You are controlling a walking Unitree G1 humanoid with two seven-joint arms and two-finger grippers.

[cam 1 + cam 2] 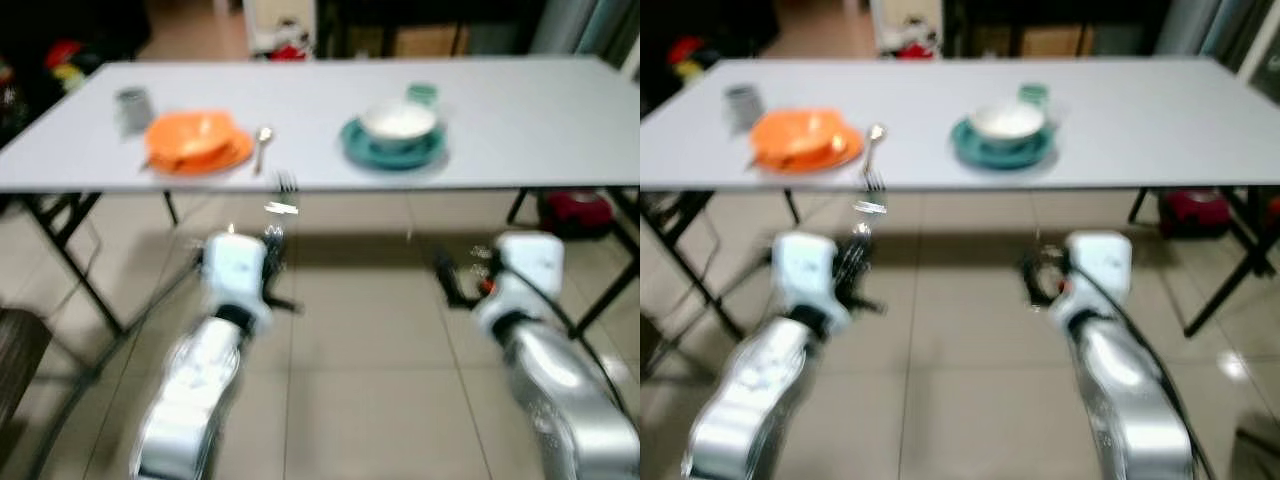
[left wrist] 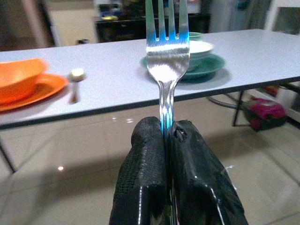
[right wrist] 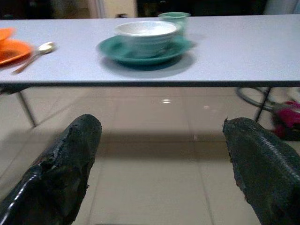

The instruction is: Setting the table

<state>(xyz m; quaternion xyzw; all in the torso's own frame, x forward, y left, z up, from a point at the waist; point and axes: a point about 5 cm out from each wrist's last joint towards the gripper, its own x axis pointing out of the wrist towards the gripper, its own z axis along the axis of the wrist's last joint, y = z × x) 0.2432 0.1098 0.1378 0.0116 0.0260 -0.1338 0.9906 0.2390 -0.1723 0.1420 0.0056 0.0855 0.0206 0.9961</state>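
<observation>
My left gripper (image 2: 166,136) is shut on the handle of a silver fork (image 2: 167,61), held tines up in front of the white table (image 1: 520,120), higher than its near edge. The fork (image 1: 284,200) is short of the edge near a spoon (image 1: 262,145). An orange bowl on an orange plate (image 1: 197,142) sits left, with a grey cup (image 1: 132,105) behind it. A white bowl (image 1: 400,122) rests on a teal plate (image 1: 393,150), a green cup (image 1: 422,94) behind. My right gripper (image 3: 161,145) is open, empty, short of the table.
Black folding table legs (image 1: 70,250) stand at both sides under the table. A red object (image 1: 578,210) lies on the tiled floor at the right. Part of a dark chair (image 1: 15,350) shows at the left edge. Dark furniture stands behind the table.
</observation>
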